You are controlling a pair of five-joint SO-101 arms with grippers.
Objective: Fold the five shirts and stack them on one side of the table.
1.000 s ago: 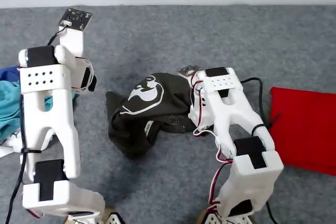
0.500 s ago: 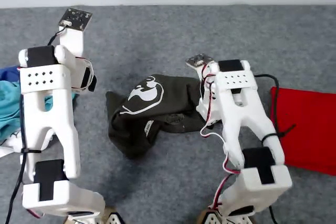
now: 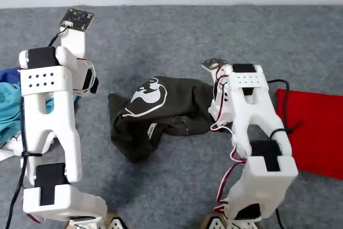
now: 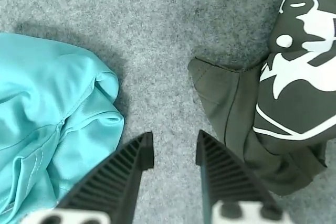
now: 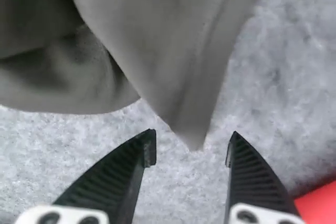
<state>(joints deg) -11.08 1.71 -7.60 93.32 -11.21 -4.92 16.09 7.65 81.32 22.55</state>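
Right end effector (image 5: 191, 139), jaws apart, straddles a corner of the crumpled dark shirt (image 3: 155, 111) mid-tabletop, lined up to pinch it, I'd say. Left end effector (image 4: 173, 141) hovers open beside the teal shirt (image 4: 47, 103), left edge.

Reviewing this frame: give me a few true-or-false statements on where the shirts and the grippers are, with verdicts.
1. The dark olive shirt with a white print lies crumpled mid-table on the grey surface. True.
2. The right gripper is shut on the dark olive shirt. False: it is open, with the shirt's edge unclamped between its fingers.
3. The red folded shirt lies on the left gripper's side. False: it lies on the right gripper's side.
4. The left gripper is open over bare surface between the turquoise shirt and the dark olive shirt. True.
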